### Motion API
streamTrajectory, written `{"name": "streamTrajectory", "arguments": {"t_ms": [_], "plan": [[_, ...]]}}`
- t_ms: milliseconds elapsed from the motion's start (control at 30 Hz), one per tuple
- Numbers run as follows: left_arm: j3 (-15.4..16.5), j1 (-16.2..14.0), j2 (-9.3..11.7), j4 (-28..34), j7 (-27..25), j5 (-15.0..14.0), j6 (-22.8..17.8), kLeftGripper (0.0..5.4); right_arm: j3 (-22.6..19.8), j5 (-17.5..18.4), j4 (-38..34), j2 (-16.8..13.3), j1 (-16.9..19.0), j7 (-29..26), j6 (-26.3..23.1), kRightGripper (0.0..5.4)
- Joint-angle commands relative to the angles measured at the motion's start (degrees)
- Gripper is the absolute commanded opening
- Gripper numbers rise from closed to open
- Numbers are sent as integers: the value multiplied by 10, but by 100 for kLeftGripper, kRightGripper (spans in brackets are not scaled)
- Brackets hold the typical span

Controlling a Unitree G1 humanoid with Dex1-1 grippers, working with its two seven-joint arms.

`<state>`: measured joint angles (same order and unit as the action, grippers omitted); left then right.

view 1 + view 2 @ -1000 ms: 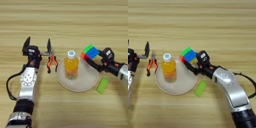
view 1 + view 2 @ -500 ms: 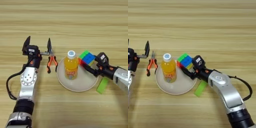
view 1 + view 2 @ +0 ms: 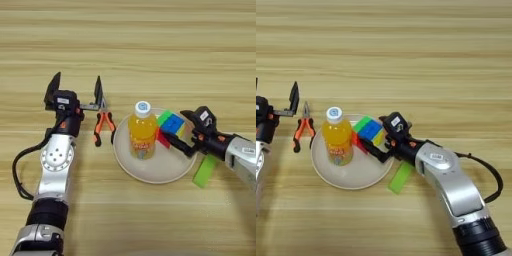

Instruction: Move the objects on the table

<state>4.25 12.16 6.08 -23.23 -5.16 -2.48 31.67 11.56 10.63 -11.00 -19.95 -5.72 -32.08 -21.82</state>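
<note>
Your right gripper is releasing the multicoloured plastic puzzle cube onto the round white plate, risking toppling the adjacent white-capped orange-juice bottle; your left gripper is hanging open beside the plate.

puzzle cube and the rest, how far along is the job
Looks done: the juice bottle stands on the plate. In hand: the right end effector is releasing the puzzle cube onto the plate's right side, beside the bottle. Left: the green block lies on the table. The left end effector waits open beside the pliers.
</note>
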Motion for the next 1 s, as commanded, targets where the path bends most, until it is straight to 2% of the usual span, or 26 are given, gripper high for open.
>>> {"name": "streamTrajectory", "arguments": {"t_ms": [33, 200, 700, 867, 1000], "plan": [[-1, -2, 1, 4, 3, 7, -10, 540, -2, -1, -5, 0, 2, -3, 3, 495], [-1, -1, 0, 3, 3, 7, -10, 540, -12, 6, -18, -1, -2, -4, 9, 538], [-1, -1, 0, 3, 3, 7, -10, 540, -74, 30, -48, -12, -31, -18, 53, 538], [-2, -1, 0, 6, 3, 8, -12, 540, -94, 56, -64, -7, -47, -30, 76, 538], [-3, -3, -1, 9, 4, 8, -13, 540, -96, 95, -90, -8, -53, -54, 76, 538]]}}
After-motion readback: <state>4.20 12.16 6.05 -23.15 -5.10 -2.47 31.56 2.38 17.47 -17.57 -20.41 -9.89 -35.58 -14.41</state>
